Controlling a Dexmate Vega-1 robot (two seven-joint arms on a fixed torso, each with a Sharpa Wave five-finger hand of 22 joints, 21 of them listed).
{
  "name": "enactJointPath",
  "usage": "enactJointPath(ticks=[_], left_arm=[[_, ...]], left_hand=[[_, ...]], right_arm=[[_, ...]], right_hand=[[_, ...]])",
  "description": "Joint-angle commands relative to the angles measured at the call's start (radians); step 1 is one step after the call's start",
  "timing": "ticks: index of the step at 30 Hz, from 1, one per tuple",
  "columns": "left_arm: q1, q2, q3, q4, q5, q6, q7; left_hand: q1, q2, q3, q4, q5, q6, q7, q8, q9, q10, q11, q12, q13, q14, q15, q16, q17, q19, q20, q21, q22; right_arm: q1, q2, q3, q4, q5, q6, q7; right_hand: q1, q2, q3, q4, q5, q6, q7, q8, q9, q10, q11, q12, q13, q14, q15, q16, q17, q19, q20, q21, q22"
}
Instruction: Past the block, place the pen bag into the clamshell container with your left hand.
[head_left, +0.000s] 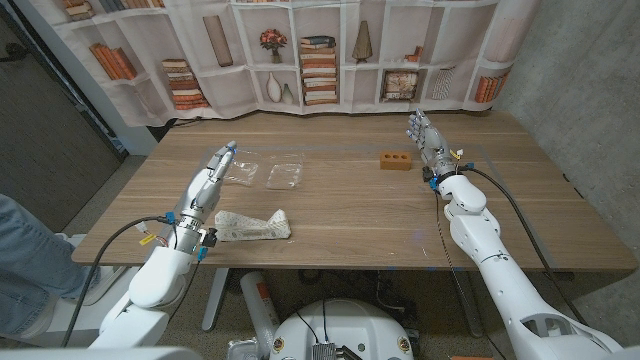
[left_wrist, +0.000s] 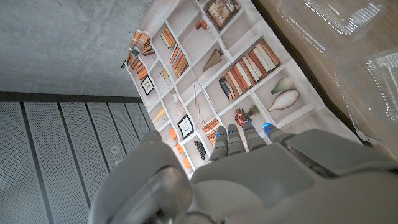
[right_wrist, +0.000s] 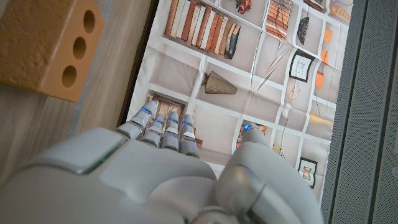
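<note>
The pen bag (head_left: 252, 226), a pale patterned pouch, lies on the table near its front edge, just right of my left wrist. My left hand (head_left: 213, 172) is stretched out, fingers close together, holding nothing, its tips over the near edge of the open clear clamshell container (head_left: 262, 172). The container's two halves (left_wrist: 348, 37) lie open side by side. The block (head_left: 396, 160), an orange brick with three holes, sits right of the table's middle and looms close in the right wrist view (right_wrist: 46, 46). My right hand (head_left: 426, 140) stands open and empty just right of the block.
A backdrop printed with bookshelves (head_left: 320, 50) hangs behind the far edge of the table. Bare wood (head_left: 350, 215) lies between the pen bag and the block. A person's leg in jeans (head_left: 25, 255) shows at the left edge.
</note>
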Motion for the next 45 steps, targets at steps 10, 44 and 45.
enactJointPath(ticks=[10, 44, 45], left_arm=[[0.032, -0.048, -0.041, -0.005, 0.139, -0.022, 0.050], [0.080, -0.118, -0.081, -0.017, 0.421, -0.072, 0.181], [0.083, -0.119, -0.082, -0.017, 0.426, -0.075, 0.184]], left_hand=[[0.025, 0.004, -0.001, -0.010, 0.003, 0.026, -0.003, 0.005, 0.004, 0.028, -0.001, 0.001, 0.005, 0.021, -0.007, -0.002, 0.001, -0.004, -0.003, 0.008, 0.002], [0.055, 0.011, 0.000, -0.024, 0.013, 0.085, -0.004, 0.011, 0.005, 0.076, -0.005, 0.003, 0.005, 0.071, -0.014, 0.003, 0.002, 0.048, 0.001, 0.015, 0.000], [0.056, 0.011, 0.000, -0.025, 0.014, 0.088, -0.005, 0.012, 0.005, 0.077, -0.005, 0.002, 0.005, 0.073, -0.014, 0.003, 0.002, 0.051, 0.000, 0.015, 0.000]], right_arm=[[0.008, 0.005, -0.001, 0.011, -0.003, 0.012, -0.002], [0.015, 0.021, 0.000, 0.013, 0.005, 0.022, -0.012], [0.017, 0.018, -0.003, 0.019, 0.001, 0.029, -0.007]], right_hand=[[-0.003, 0.008, -0.002, -0.006, -0.004, 0.009, -0.004, -0.003, 0.004, 0.012, -0.003, -0.005, 0.004, 0.013, -0.003, -0.002, 0.006, 0.016, -0.027, -0.007, 0.001], [-0.003, 0.010, -0.004, -0.010, -0.004, 0.013, -0.007, -0.004, 0.004, 0.018, -0.007, -0.006, 0.004, 0.018, -0.004, -0.003, 0.005, 0.023, -0.025, -0.022, 0.002], [-0.002, 0.011, -0.004, -0.011, -0.004, 0.013, -0.007, -0.004, 0.004, 0.018, -0.007, -0.007, 0.004, 0.018, -0.005, -0.003, 0.005, 0.023, -0.025, -0.022, 0.002]])
